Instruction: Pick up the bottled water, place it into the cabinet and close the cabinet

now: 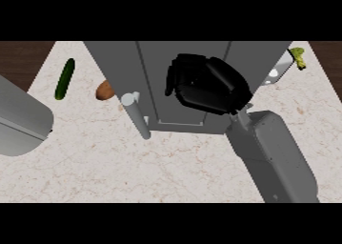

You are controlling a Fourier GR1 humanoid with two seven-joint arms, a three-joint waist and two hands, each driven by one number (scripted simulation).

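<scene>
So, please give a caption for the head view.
Right hand presses the grey cabinet; a cucumber lies on the counter.

Single view only, from the head, looking steeply down onto the counter (166, 162). Set close above the work area, so the pale marbled top fills nearly all of the width, with dark wood floor (12, 57) showing only at the far left and far right corners. Facing away from the body: near edge at the bottom, far edge at the top. Centred on the grey cabinet (152, 81) at the far middle, its front door seen from above. Right forearm (272, 157) entering from the near edge at right, left forearm (15, 119) cut by the left border. No second view to share any part with.
</scene>
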